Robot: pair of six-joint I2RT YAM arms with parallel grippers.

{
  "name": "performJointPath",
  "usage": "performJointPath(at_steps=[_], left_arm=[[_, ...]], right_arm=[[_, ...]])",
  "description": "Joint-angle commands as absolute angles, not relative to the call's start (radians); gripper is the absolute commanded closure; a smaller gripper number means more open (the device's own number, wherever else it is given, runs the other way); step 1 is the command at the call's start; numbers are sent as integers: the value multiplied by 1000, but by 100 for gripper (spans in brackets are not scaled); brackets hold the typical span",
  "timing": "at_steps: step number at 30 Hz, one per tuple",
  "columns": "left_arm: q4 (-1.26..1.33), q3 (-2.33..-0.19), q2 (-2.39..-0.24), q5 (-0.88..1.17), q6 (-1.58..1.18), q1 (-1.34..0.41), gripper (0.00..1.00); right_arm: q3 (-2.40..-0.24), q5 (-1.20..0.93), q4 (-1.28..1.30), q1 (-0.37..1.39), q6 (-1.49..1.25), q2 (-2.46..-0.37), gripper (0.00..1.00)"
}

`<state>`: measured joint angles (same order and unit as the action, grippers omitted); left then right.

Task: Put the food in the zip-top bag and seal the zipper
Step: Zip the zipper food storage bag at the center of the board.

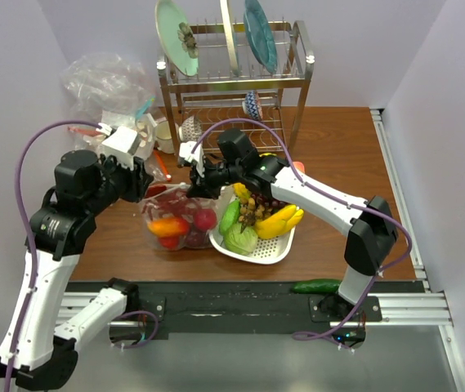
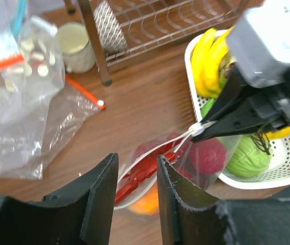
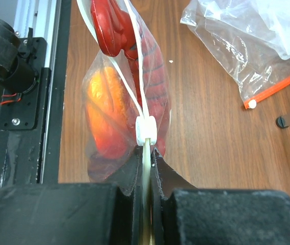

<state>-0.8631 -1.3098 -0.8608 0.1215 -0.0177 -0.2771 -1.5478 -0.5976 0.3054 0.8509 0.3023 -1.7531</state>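
The zip-top bag (image 1: 175, 222) stood on the tabletop (image 1: 338, 155) just left of the white tray (image 1: 266, 253). The food (image 3: 109, 112) was inside it, a red lobster (image 3: 113, 25) and an orange piece among it. The right end effector (image 3: 146, 159), reaching across above the tray, was clamped tight on the zipper (image 3: 137, 76) just behind its white slider (image 3: 146, 130). The left end effector (image 2: 136, 163), farther left of the tray, had its fingers apart, with the bag's mouth edge running below them.
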Motion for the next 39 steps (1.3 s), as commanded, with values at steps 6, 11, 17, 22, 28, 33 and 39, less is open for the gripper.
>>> performJointPath(at_steps=[6,11,17,22,28,33,39], left_arm=[[-922,-1304,-896,73,-127,-275,56],[-902,-1252,-907,159,-91,-275,57],[-884,-1187,-936,187,-74,-275,78],[-844,-1114,-948,238,-74,-275,91],[-753,-1008,-939,210,-97,-275,98],[-775,-1087,-914,92,-107,-275,74],[-844,-1272,-856,185,-92,-276,39]], right_arm=[[-1534,-594,233,851,299,-1683,100],[-1528,-600,227,851,302,-1678,100],[-1528,-610,224,851,304,-1674,100],[-1535,-611,216,851,293,-1663,100],[-1543,-624,196,851,261,-1654,100],[-1574,-615,222,851,253,-1674,100],[-1575,-618,235,851,268,-1684,100]])
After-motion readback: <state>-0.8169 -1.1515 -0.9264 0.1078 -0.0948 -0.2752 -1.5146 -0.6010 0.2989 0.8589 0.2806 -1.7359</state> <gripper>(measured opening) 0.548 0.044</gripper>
